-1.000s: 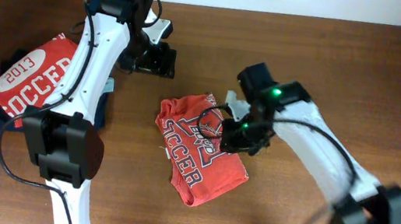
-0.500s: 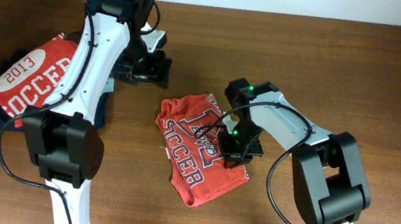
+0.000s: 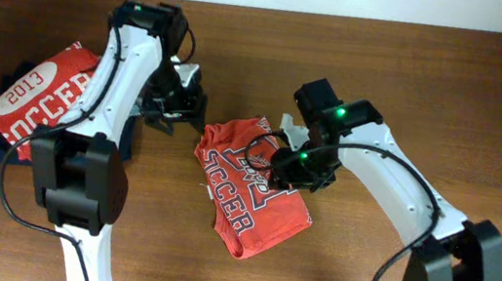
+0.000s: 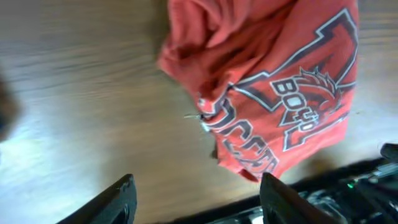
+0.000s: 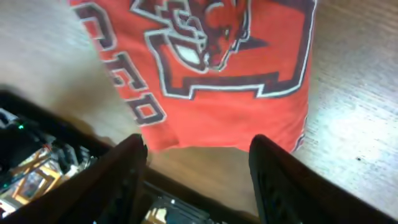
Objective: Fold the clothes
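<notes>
1. Nearest me: orange-red T-shirt, a rough folded bundle mid-table, logo up, edges uneven.
2. Right gripper: jaws apart, empty, over the shirt's right edge.
3. Left gripper: jaws apart, empty, just beside the upper-left corner.
4. Far left: red "2013 SOCCER" shirt on a stack.

Risk, as I judge it: pinching only the top layer would drag the bundle open.
</notes>
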Tool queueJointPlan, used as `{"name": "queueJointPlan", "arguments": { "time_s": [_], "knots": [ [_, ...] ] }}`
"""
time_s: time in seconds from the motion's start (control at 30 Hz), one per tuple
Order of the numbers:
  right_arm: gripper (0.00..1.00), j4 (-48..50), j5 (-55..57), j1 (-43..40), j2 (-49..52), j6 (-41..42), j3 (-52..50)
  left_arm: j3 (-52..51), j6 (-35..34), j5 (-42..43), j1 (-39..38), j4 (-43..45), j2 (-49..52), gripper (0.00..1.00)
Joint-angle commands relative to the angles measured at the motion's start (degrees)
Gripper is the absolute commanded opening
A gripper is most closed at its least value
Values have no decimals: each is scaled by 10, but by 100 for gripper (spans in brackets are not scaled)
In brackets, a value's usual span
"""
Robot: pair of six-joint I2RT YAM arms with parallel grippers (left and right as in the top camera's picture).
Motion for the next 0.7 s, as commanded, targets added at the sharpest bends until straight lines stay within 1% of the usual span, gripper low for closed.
{"name": "queueJointPlan", "arguments": {
  "time_s": [0.0, 0.03, 0.17, 0.23, 0.37, 0.53, 0.6, 0.67],
  "knots": [
    [57, 2, -4, -4, -7, -5, 7, -63, -21, 73, 0, 27, 0, 63],
    [57, 2, -4, -4, -7, -5, 7, -92, -35, 81, 0, 43, -1, 63],
    [57, 2, -4, -4, -7, -5, 7, -175, -43, 140, 1, 94, -6, 63],
    [57, 5, -4, -4, -7, -5, 7, -237, -61, 167, 1, 131, -14, 64],
    [57, 8, -4, -3, -7, -5, 7, -313, -90, 182, 0, 191, -28, 64],
    [57, 15, -4, -3, -7, -5, 7, -365, -125, 181, 0, 268, -56, 65],
    [57, 20, -4, -3, -7, 9, 5, -387, -158, 181, 0, 311, -69, 69],
    [57, 25, -4, -3, -6, 26, 4, -407, -176, 181, -2, 338, -75, 70]
  ]
}}
